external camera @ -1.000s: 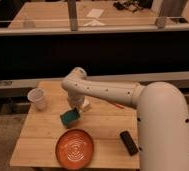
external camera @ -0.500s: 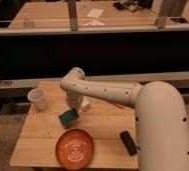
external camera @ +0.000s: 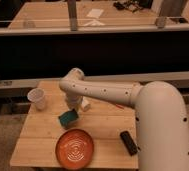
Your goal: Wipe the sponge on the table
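My tool hangs below my wrist over the middle of the bench; whether it is apart, together or clamped on anything I cannot tell. The sponge lies flat on the planks just under it, a little toward the near edge, its long axis slanting across the grain. A white block sits just beside my tool, and the orange plate lies on the near side of the sponge

One sponge at the jaws, one plate, cup and black block.
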{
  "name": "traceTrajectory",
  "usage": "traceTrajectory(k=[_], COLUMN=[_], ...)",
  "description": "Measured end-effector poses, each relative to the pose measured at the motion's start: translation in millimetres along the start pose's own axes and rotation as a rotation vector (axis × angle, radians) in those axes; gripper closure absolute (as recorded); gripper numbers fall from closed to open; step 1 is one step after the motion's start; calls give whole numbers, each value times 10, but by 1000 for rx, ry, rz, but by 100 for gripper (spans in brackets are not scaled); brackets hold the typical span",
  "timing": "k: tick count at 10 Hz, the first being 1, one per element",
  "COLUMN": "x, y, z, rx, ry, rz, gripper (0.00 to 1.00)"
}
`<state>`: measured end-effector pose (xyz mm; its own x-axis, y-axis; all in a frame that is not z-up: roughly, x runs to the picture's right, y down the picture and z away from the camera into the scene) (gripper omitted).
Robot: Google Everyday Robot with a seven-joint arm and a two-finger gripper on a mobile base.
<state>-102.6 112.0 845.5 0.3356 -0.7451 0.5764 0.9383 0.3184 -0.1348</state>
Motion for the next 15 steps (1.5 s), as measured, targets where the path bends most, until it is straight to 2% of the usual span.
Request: traceTrajectory(k=[15], x=[87], y=[124], z=[-16], rx=[2], ry=[-1], rz=[10], gripper=[96])
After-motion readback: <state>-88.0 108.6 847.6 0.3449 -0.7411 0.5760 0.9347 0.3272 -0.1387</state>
